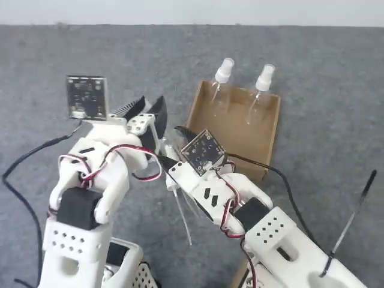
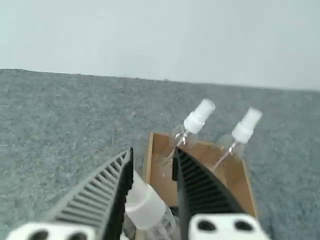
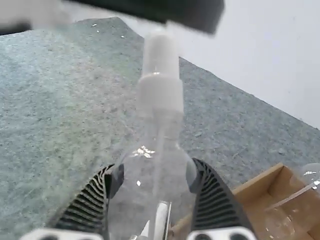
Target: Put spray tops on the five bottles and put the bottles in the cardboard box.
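Observation:
A clear bottle (image 3: 152, 165) sits between the fingers of my right gripper (image 3: 155, 175), which is shut on its body. A white spray top (image 3: 160, 95) is on the bottle's neck. My left gripper (image 2: 152, 155) is part open just above that spray top (image 2: 145, 202). In the high view the two grippers meet just left of the cardboard box (image 1: 264, 141): the left gripper (image 1: 153, 107) farther back, the right gripper (image 1: 171, 145) nearer. Two bottles with spray tops (image 1: 221, 84) (image 1: 261, 89) are inside the box at its far end; the left wrist view shows them too (image 2: 197, 120) (image 2: 245, 127).
Grey carpet covers the table. A white spray top with a long thin tube (image 1: 182, 217) lies on the carpet between the two arm bases. A black cable (image 1: 24, 198) loops at the left, and a thin black strip (image 1: 354, 210) sticks up at the right.

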Robot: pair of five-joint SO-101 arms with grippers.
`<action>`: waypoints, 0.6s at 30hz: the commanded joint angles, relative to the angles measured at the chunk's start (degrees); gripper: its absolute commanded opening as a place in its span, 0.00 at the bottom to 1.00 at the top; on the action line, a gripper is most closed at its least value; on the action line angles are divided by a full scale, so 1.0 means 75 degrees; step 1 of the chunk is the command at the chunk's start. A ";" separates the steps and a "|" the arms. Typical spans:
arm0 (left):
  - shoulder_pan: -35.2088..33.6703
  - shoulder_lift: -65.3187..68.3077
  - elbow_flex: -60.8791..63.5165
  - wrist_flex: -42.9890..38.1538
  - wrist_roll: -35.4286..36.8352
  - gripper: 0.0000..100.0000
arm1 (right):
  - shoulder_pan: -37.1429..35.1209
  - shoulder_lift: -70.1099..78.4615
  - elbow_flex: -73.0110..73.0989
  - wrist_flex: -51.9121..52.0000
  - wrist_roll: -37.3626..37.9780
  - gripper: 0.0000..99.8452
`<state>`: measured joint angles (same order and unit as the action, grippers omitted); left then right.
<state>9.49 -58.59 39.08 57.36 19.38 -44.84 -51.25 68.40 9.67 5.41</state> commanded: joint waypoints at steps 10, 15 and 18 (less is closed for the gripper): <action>-0.2309 -0.0047 -0.0264 -0.0012 -0.1078 0.12 | -0.0100 -0.0076 -0.0422 -0.0018 -0.0105 0.01; -0.2251 -0.0047 0.0662 -0.0680 -0.1137 0.12 | -0.0111 -0.0076 -0.0469 0.0299 -0.0105 0.01; -0.2063 -0.0070 0.0756 -0.0668 -0.1160 0.12 | -0.0205 -0.0076 -0.0469 0.0322 -0.0082 0.01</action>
<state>-7.56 -58.59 44.79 54.29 11.38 -45.27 -51.25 68.40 11.43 5.41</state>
